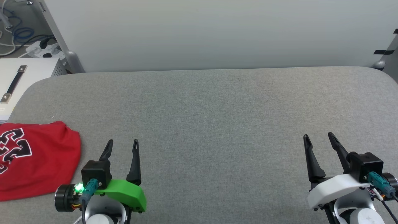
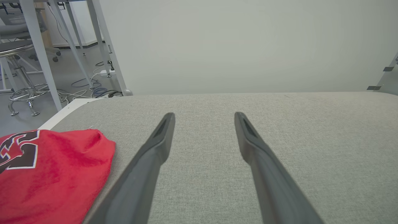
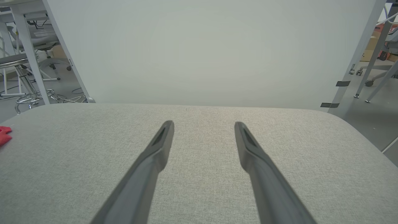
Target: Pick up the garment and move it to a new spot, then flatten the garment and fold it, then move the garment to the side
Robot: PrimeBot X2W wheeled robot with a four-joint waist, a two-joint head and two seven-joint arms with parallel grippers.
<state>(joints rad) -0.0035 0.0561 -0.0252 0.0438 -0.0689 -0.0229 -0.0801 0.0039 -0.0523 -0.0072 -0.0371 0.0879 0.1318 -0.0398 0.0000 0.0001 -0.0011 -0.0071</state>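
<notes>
The garment [image 1: 37,161] lies at the far left of the grey padded table [image 1: 217,124], close to the near edge, red cloth flat on the surface with the black-and-white block print facing up. Its left part runs off the head view, so its full shape is hard to judge; what shows looks like a compact, rounded-cornered bundle. Just to its right sits the left gripper [image 1: 122,144], fingers spread apart with nothing between them, not touching the cloth. Well across the table, on the robot's right, the right gripper [image 1: 318,138] is parted too, holding nothing, bare grey fabric under it. From the right wrist view only a small red scrap of the garment peeks in at the left edge. A pale panel [image 1: 217,31] stands behind the table. Off the table's left corner there is a white box with a black handle [image 1: 18,81], and cables [image 1: 18,34] on the floor beyond.
</notes>
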